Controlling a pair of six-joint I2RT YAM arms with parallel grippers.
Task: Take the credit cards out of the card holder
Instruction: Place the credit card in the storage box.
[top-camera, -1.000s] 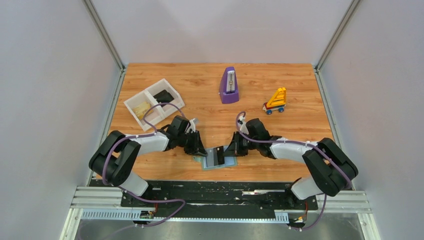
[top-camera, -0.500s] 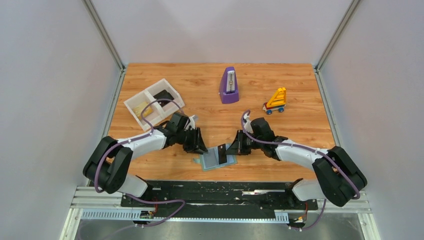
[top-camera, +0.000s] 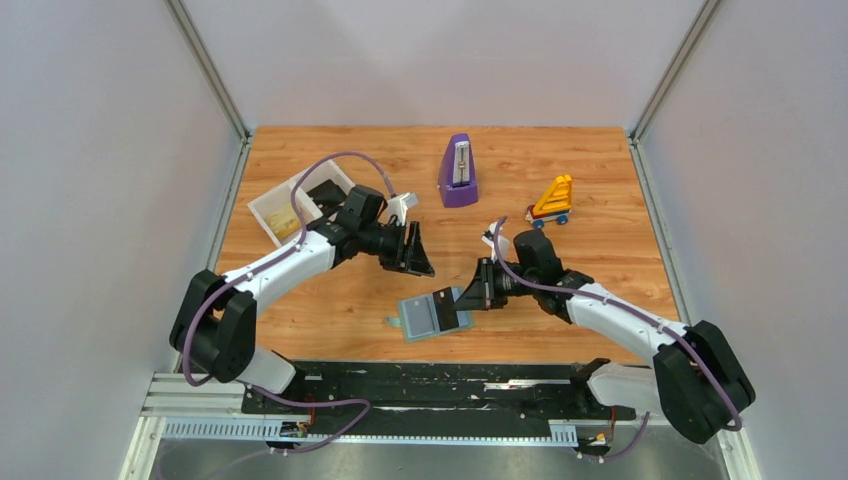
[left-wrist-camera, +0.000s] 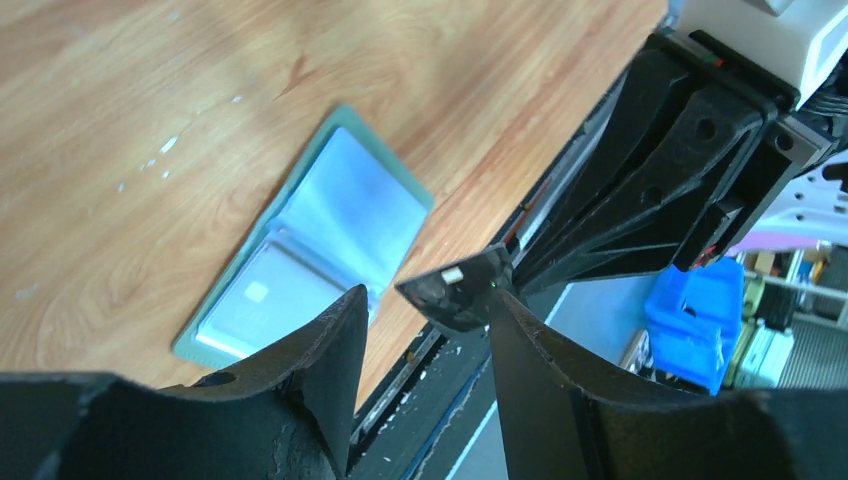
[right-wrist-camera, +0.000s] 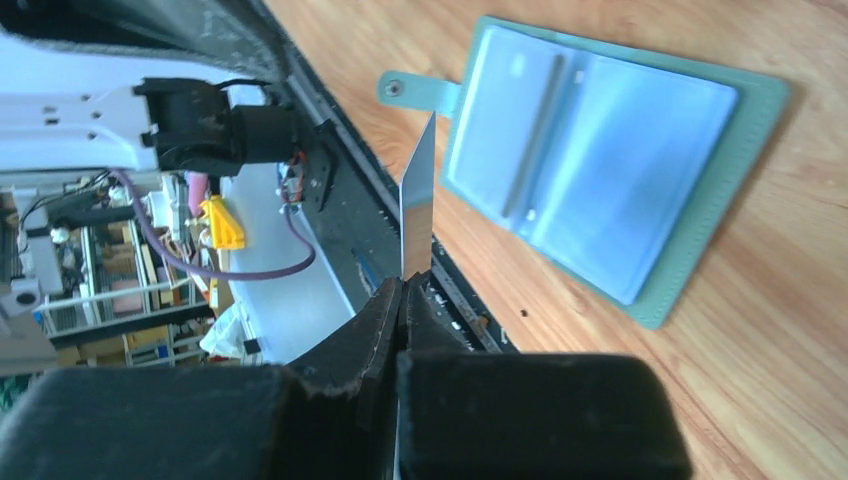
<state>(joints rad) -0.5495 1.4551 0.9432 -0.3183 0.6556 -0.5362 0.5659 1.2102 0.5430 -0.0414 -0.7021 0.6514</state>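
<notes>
The right hand (right-wrist-camera: 402, 290) pinches the dark card (right-wrist-camera: 418, 195) upright, clear of the open wallet (right-wrist-camera: 610, 150) on the desk (right-wrist-camera: 780, 300); the left hand (left-wrist-camera: 425, 300) is spread and empty, likely about to take the card.

Table (top-camera: 600, 180) bears card holder (top-camera: 420, 318), tray (top-camera: 268, 200), toy (top-camera: 552, 202), seemingly metronome (top-camera: 458, 172).

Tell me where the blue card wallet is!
Top view: the pale teal bifold card holder lies open near the wooden table's front edge, left of the right claw pinching a dark thin card.
</notes>
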